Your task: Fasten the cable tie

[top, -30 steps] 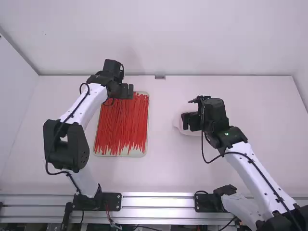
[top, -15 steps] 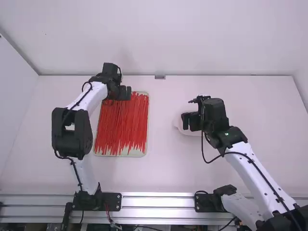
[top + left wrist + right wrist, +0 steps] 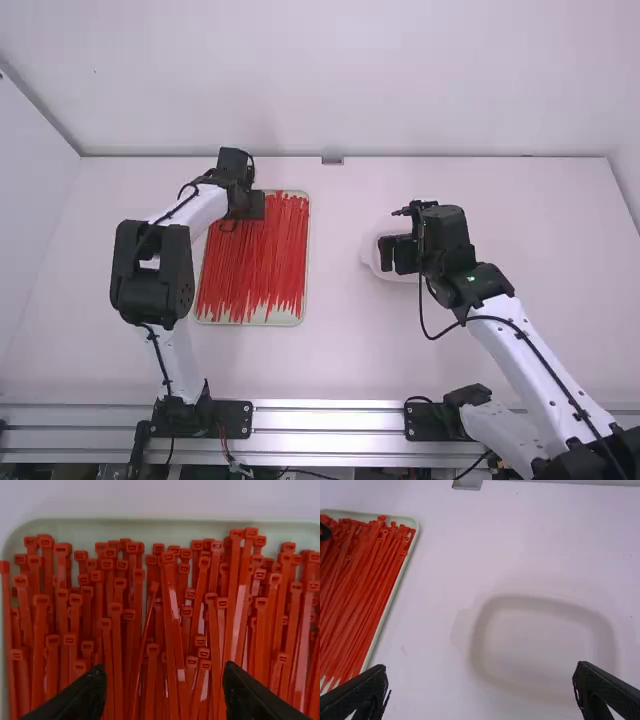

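1. Worktop's (image 3: 480, 190) far-left area is taken up by a tray (image 3: 125, 527) of red cable ties (image 3: 165, 605).
2. Left fingers (image 3: 82, 700) are half open and closing above them; right fingers (image 3: 360, 690) are spread wide, empty.
3. Pickup is judged in hand: one tie must be pinched.

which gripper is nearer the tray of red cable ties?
Left: the left gripper hangs over the pale green tray, far end; right gripper is apart, above a white plastic dish.

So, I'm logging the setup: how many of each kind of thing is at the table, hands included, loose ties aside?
Tray: 1
Dish: 1
Hands: 2, left hand and right hand
Total: 4, plus a heap of red ties, too many to count.
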Action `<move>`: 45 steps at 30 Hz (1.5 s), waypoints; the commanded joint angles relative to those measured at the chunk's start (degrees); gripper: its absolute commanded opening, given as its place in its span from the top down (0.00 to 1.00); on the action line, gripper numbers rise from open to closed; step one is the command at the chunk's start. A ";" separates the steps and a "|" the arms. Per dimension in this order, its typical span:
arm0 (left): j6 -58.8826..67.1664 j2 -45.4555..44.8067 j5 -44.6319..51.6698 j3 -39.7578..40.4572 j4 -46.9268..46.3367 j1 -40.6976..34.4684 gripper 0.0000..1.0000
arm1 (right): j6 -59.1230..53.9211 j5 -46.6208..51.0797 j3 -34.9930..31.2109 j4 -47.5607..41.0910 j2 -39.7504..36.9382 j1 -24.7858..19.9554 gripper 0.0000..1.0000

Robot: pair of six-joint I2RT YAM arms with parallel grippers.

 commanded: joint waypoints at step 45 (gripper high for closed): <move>5.88 5.16 -2.32 -6.29 11.21 0.11 0.73 | 0.26 0.57 2.05 -1.18 0.42 0.17 0.02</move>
